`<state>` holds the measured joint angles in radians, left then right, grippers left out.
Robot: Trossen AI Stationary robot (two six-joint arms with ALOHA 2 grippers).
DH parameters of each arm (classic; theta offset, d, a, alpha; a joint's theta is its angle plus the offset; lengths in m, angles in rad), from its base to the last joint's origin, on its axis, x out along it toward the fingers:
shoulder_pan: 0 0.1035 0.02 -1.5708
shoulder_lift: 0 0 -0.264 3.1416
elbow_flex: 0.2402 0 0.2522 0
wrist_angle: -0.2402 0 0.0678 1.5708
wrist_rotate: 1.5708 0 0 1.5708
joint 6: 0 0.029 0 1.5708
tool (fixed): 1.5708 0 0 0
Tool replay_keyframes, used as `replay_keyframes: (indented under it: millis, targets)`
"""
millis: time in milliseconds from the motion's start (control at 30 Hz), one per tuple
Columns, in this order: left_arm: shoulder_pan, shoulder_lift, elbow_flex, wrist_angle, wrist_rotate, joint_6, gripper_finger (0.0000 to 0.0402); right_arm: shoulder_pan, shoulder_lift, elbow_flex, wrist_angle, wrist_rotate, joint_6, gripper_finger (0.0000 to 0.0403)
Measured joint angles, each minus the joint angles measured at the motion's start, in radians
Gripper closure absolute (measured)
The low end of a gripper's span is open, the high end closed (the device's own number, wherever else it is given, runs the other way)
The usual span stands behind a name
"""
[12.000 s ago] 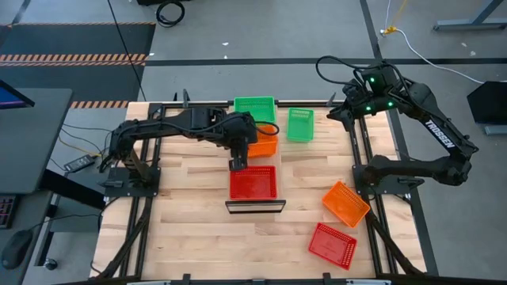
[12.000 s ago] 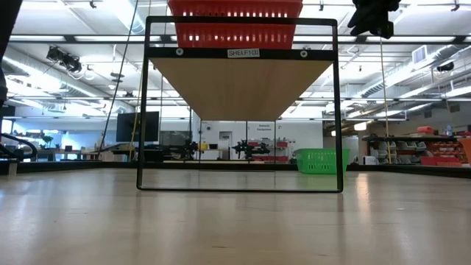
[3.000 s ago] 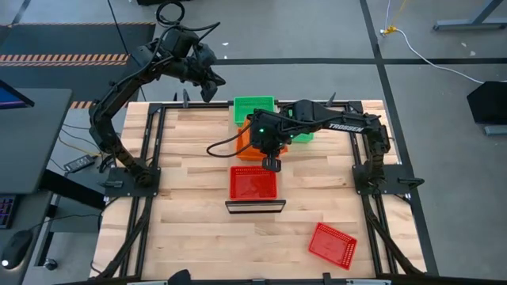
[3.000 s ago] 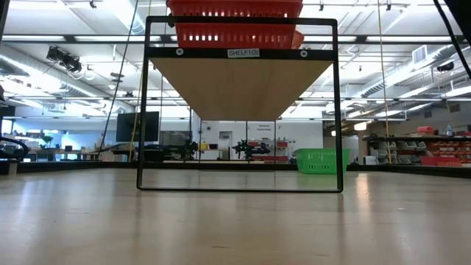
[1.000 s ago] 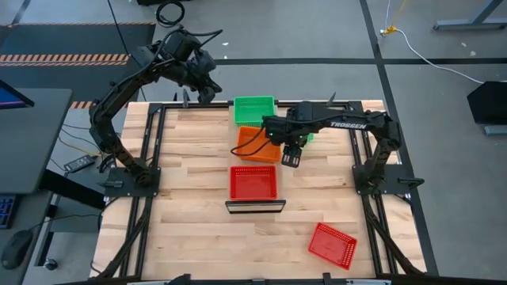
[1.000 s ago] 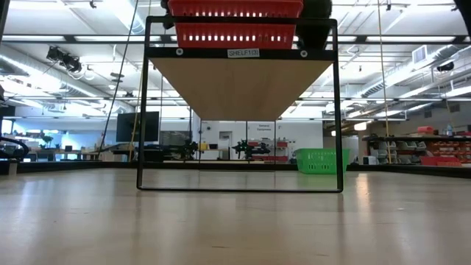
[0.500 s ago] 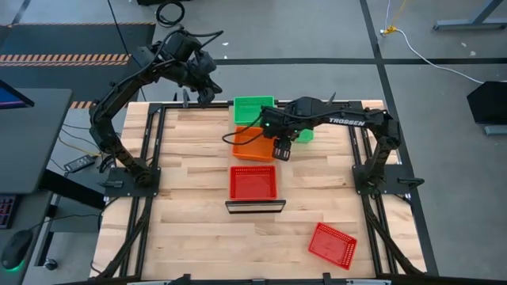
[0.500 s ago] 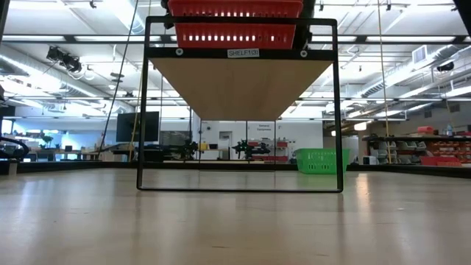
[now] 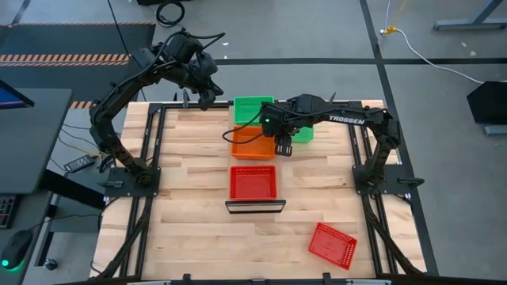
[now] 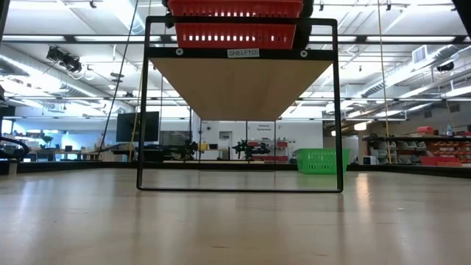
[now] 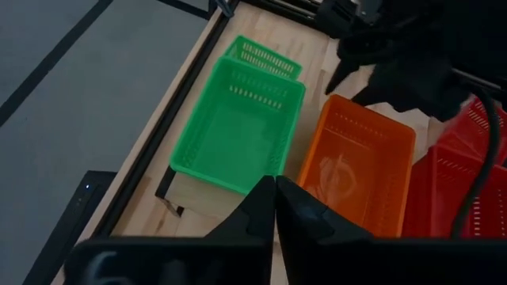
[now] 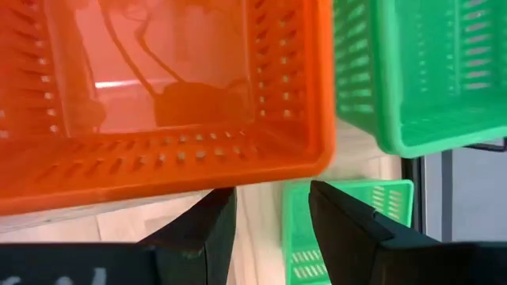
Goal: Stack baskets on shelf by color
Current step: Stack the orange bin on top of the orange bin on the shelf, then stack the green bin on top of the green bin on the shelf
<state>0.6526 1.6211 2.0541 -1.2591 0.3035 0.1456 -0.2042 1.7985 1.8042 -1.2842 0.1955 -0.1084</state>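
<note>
The shelf (image 9: 255, 207) runs from near to far down the table's middle, and the low view shows it (image 10: 239, 85) from below. On it sit a red basket (image 9: 253, 182), an orange basket (image 9: 252, 143) and a green basket (image 9: 253, 108). Another green basket (image 9: 303, 131) lies on the table, partly under the right arm. A second red basket (image 9: 331, 244) lies near the right corner. My right gripper (image 9: 283, 148) is open beside the orange basket's right wall (image 12: 158, 95), touching nothing. My left gripper (image 9: 206, 93) is shut, raised over the far left.
The left wrist view looks down on the green basket (image 11: 242, 131), the orange one (image 11: 356, 170) and the right arm (image 11: 412, 55) above them. The table's frame rails run along both sides. Bare wood lies left of the shelf and along the near edge.
My right gripper has moved a little toward the far edge, along the orange basket's right side. In the low view its dark shape beside the red basket has almost gone. The red and green baskets have stayed where they were.
</note>
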Motion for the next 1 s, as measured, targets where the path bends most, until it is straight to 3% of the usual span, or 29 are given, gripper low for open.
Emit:
replay_keyframes:
  millis: [233,500,700,1000]
  targets:
    - [-0.007,0.000,0.000,0.001,0.000,-0.003,0.0385,-0.019,-0.024,0.006,-0.107,-0.027,0.081,0.0238]
    - [-0.007,0.000,0.000,0.024,0.000,-0.002,0.0390,-0.072,-0.142,-0.011,-0.228,-0.038,0.179,0.0238]
    - [-0.007,0.000,0.000,0.029,0.000,-0.006,0.0383,-0.241,-0.238,-0.097,-0.168,-0.036,0.306,0.0238]
    - [-0.023,0.000,0.000,0.029,0.000,-0.034,0.0390,-0.512,-0.277,-0.342,0.020,-0.195,0.489,0.0238]
